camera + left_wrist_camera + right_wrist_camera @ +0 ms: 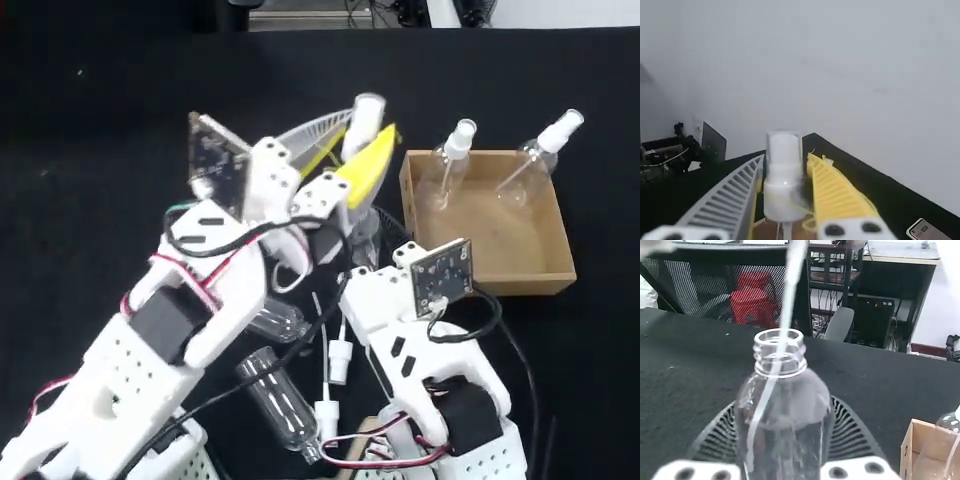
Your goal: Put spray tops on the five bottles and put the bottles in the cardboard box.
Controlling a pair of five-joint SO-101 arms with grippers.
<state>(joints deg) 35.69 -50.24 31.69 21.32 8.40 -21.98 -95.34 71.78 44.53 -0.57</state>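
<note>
Office-like lab: desk (pixel 902 251), swivel chair (pixel 840 323) (cables (pixel 826 299) underneath)

My desk (pixel 100 150) is covered in black cloth. A shallow brown cardboard box (pixel 520 282) sits on it at about 3 o'clock. Toward 6 o'clock a clear plastic bottle (pixel 283 405) lies on its side, a second clear bottle (pixel 275 320) near it, with two loose white spray tops (pixel 340 360) just beside them.
</note>
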